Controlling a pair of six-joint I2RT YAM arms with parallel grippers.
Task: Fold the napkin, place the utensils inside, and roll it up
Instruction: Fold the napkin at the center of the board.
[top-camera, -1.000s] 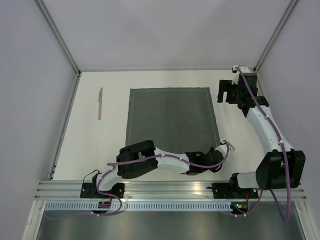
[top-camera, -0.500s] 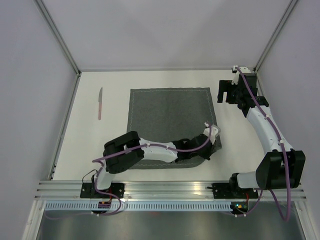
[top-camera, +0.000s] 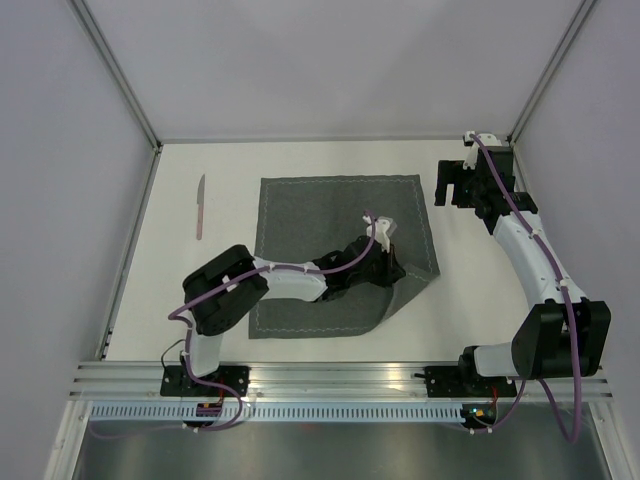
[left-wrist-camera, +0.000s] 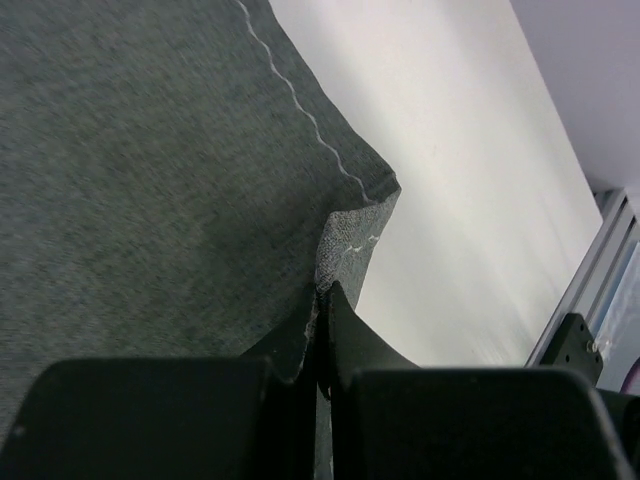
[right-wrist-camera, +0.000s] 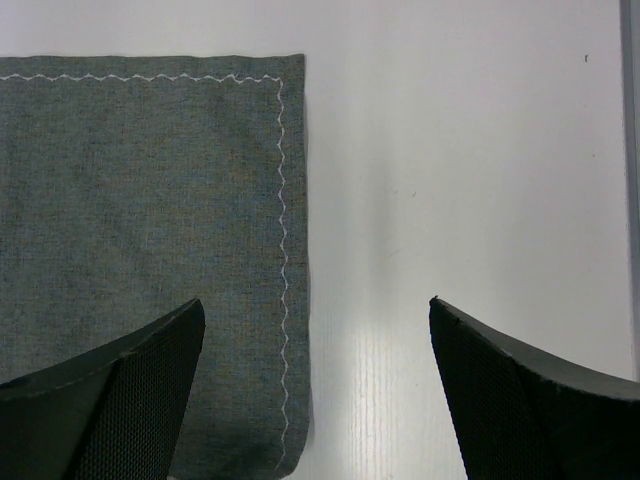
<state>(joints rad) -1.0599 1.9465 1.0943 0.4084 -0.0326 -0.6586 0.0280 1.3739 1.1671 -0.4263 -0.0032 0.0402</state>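
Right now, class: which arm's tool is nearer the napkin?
Left. The left tool pinches a lifted corner of the napkin; the right tool hangs open beside its far right corner, not touching.

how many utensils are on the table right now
1: a knife lies on the table left of the napkin, apart from it. Others may be hidden under the napkin.

White table (top-camera: 330, 158), pale walls (top-camera: 320, 60), metal front rail (top-camera: 330, 375)
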